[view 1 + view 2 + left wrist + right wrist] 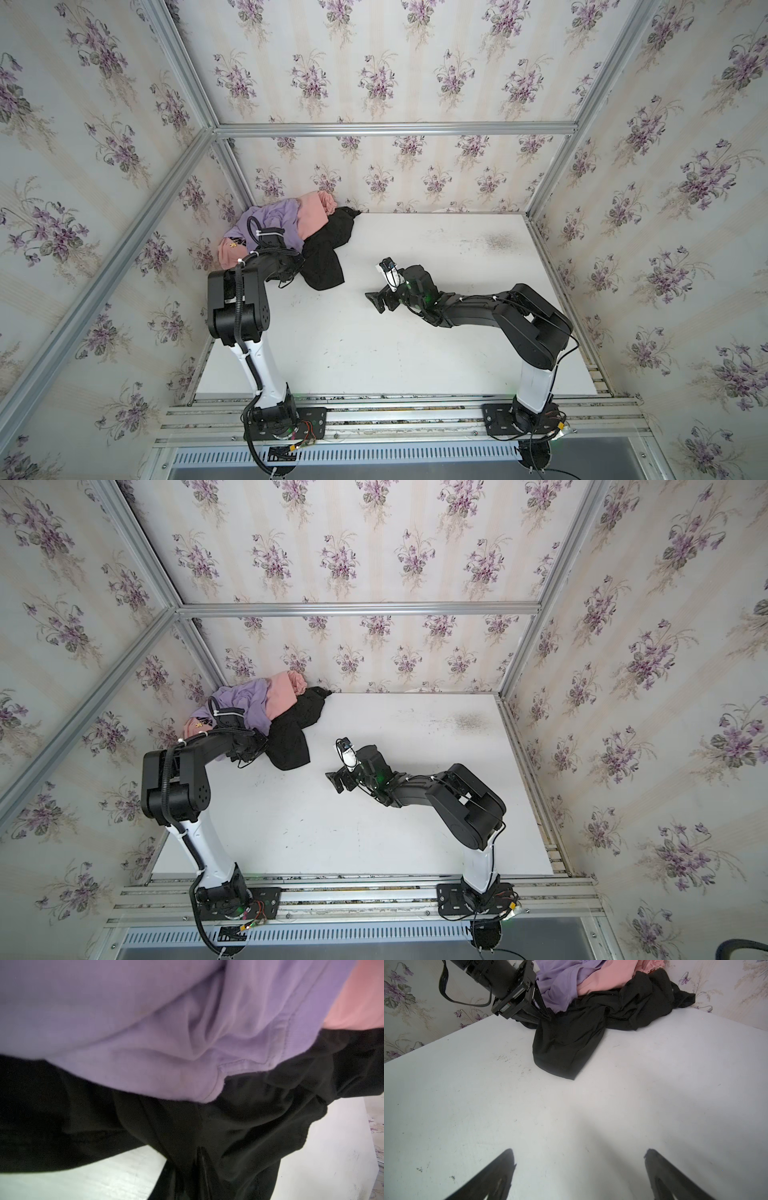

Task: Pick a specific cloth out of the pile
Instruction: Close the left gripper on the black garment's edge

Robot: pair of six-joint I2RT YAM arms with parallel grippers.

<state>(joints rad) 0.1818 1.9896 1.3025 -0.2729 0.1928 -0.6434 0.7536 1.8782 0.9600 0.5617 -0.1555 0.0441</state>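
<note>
The cloth (326,259) (291,739) is a black garment that spreads from the back left corner onto the white table. On its far part lies the pile, a lilac-purple garment (276,224) (145,1032) and a salmon-pink one (313,218) (604,980). In the right wrist view my left gripper (547,1017) reaches under the lilac hem, its fingers (202,1167) together on a fold of the cloth (571,1043). My right gripper (380,301) (579,1159) stands open over bare table right of the cloth, holding nothing.
Flowered wallpaper walls with aluminium frame bars (395,129) close the table (436,353) at the back and on both sides. The pink garment's dark and yellow print (232,245) shows at the pile's left end. A dark smudge (496,241) marks the table's back right.
</note>
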